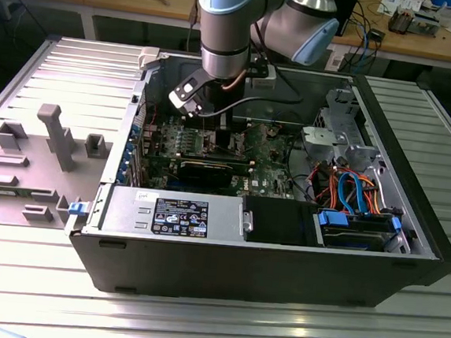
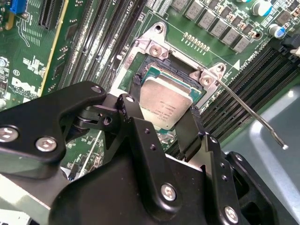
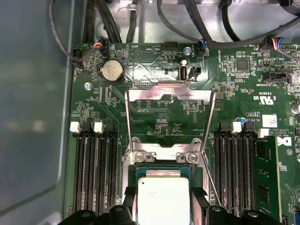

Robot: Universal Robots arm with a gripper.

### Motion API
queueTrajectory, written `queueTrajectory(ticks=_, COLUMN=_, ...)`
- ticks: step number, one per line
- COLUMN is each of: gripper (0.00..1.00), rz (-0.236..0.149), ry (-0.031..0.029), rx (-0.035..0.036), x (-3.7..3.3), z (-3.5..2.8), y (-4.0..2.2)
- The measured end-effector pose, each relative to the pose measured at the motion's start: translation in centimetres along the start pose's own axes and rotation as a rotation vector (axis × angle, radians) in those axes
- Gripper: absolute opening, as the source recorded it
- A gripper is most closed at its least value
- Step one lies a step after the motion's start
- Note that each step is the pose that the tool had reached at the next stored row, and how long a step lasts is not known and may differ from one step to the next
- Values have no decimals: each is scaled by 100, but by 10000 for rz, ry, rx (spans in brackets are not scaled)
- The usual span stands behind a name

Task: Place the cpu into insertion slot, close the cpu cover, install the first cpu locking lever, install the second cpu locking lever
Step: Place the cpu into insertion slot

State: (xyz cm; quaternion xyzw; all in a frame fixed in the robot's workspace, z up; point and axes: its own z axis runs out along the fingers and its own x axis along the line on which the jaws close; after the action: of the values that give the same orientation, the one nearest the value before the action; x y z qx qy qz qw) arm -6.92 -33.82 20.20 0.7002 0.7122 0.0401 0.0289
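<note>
As the arm reaches down into the open computer case (image 1: 281, 261) in the exterior view, its gripper (image 1: 201, 108) sits low over the green circuit board (image 3: 243, 79). Both wrist views show the 2 black fingers (image 2: 131, 110) spread wide against opposite edges of the silver-topped cpu (image 2: 165, 104), holding it directly at the slot (image 2: 180, 70); whether it is fully seated cannot be told. The cover (image 3: 171, 93), a thin silver frame, lies swung open beyond the slot, hinged along 1 edge. A thin metal lever (image 2: 253, 117) juts out unlatched beside the slot.
</note>
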Motion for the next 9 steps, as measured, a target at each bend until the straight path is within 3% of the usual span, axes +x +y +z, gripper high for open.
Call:
queueTrajectory(ticks=4, gripper=54, rz=7, ry=-3, rx=45, x=-4, z=32, y=-3)
queueTrajectory(ticks=9, gripper=54, rz=125, ry=-11, rx=46, x=-4, z=44, y=-3)
